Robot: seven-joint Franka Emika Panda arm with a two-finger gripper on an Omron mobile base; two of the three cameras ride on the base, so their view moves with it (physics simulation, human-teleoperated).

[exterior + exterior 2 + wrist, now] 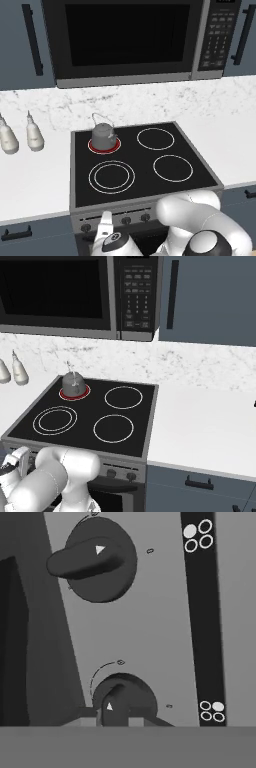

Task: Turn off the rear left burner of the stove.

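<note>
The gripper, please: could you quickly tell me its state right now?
Gripper: its fingertips sit on either side of the handle of a stove knob; closed on that knob, as far as the hand view shows.

The stove [145, 155] is glossy black glass framed in matt grey steel; the counter [35, 180] looks smooth white stone.

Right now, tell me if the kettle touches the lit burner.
Touching. In the left base view the kettle sits on the rear left burner, whose red ring shows around its base with no gap.
</note>
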